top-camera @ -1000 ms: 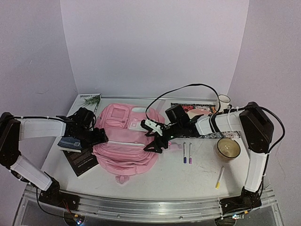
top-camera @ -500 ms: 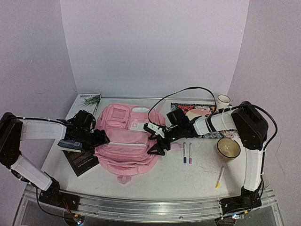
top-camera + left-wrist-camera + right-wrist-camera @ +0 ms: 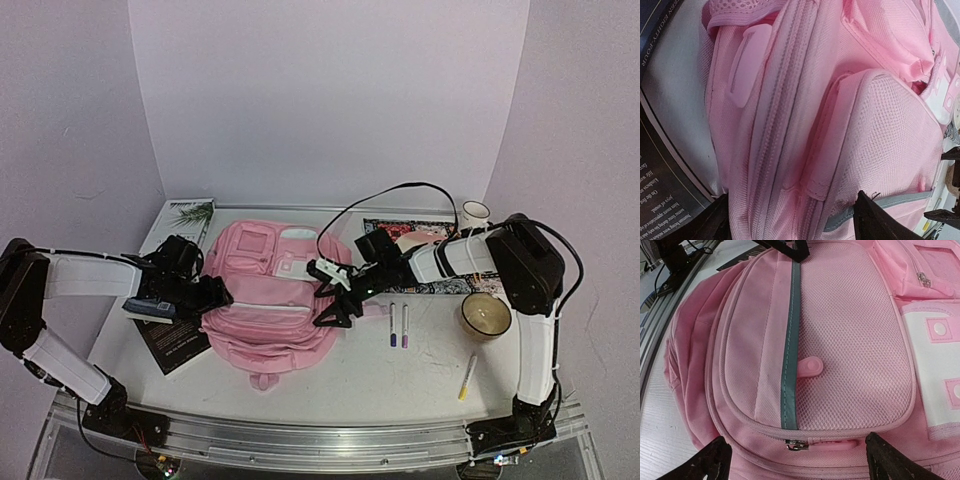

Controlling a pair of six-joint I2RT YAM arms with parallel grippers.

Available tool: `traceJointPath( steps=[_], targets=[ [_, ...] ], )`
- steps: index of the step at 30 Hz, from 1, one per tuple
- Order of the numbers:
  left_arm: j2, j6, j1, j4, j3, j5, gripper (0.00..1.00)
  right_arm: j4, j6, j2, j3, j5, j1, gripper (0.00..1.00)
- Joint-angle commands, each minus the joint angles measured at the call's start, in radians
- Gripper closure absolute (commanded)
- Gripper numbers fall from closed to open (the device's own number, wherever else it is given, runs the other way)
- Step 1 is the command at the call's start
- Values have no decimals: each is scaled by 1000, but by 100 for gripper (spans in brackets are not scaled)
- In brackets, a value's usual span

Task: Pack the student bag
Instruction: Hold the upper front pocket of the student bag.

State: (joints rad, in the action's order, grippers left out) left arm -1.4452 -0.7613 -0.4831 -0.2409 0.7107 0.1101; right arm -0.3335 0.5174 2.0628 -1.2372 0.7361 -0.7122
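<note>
Right fingers [image 3: 710, 462]: spread wide and pinching nothing; they hang just over the zip slider [image 3: 797, 444] of the front pocket.
Left fingers [image 3: 867, 215]: also spread but gripping the bunched fabric at the side of the bag.
Grippers: the left gripper [image 3: 205, 293] and the right gripper [image 3: 333, 298] stand on either side of the bag.
Student bag [image 3: 265, 290]: lies flat on the table [image 3: 380, 385], front side up, and the zips that show look closed.
Not packed: the two markers [image 3: 392, 325], the yellow pen [image 3: 467, 377] and the dark book [image 3: 175, 342] lie outside, beside the bag.
Progress: early, I judge. Opening the bag, filling it and closing it all remain.
</note>
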Motion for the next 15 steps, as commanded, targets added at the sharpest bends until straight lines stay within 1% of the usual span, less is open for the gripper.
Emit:
traceJointPath(
  steps=[1,4,11,15],
  targets=[
    [3,-44,-3,18,-26,40,19,90,7,16,-30,120,-16,10],
    [19,-71,-3,31,-37,32,19,97,-9,-3,-3,138,-17,13],
    [71,-148,-3,65,-77,-7,21,96,-66,-64,81,128,-20,21],
    [77,-159,-3,76,-84,-10,21,84,-76,-119,141,115,-38,22]
  ],
)
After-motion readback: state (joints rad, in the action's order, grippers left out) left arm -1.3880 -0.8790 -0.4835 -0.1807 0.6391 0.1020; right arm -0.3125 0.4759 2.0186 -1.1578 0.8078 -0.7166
